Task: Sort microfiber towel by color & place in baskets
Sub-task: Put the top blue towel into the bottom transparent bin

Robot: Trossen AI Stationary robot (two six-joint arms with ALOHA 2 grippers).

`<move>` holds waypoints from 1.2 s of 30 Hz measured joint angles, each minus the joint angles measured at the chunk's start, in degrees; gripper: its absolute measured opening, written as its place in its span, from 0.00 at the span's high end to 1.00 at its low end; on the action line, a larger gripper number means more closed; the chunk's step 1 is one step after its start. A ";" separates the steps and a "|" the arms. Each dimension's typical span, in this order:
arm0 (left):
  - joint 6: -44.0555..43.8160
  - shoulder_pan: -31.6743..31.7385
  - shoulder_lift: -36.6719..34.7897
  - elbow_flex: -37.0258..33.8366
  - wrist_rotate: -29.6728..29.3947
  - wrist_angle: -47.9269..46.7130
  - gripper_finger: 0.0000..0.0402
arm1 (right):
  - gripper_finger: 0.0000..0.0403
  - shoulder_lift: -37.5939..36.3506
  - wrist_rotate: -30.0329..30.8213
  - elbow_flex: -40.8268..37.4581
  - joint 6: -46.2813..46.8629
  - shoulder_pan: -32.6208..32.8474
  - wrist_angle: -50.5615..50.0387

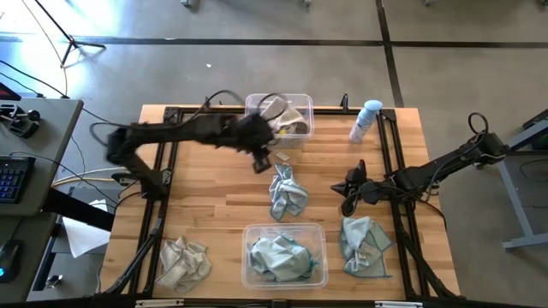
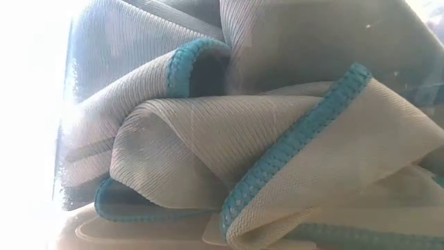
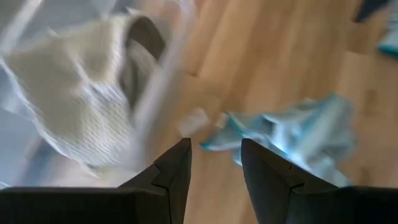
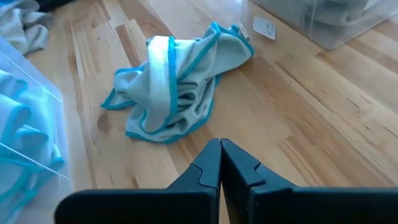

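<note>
Teal towels: three loose-or-binned; beige: two; clear baskets (image 1: 255, 268): two.

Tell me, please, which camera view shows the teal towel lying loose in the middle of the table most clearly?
The right wrist view: the crumpled teal towel fills the middle of the frame, unobstructed, beyond the shut right gripper. The high view shows it small, between the baskets. The left wrist view shows it blurred, past the open left gripper. The low view does not show it.
</note>
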 joint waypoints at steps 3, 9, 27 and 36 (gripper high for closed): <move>-4.09 -1.82 -9.10 -12.83 1.23 7.13 0.68 | 1.00 0.00 0.02 0.00 -0.17 0.00 1.33; -9.29 -6.90 -27.96 -33.40 0.03 18.07 0.68 | 0.98 0.00 0.01 0.00 -4.94 -0.11 6.39; -18.34 -14.21 -56.39 -72.38 -5.68 43.58 0.68 | 0.65 13.71 -2.98 23.05 -21.31 -7.58 -2.11; -18.30 -14.21 -56.42 -76.95 -5.90 51.06 0.68 | 0.56 34.32 -16.04 42.82 -23.75 -14.99 -22.64</move>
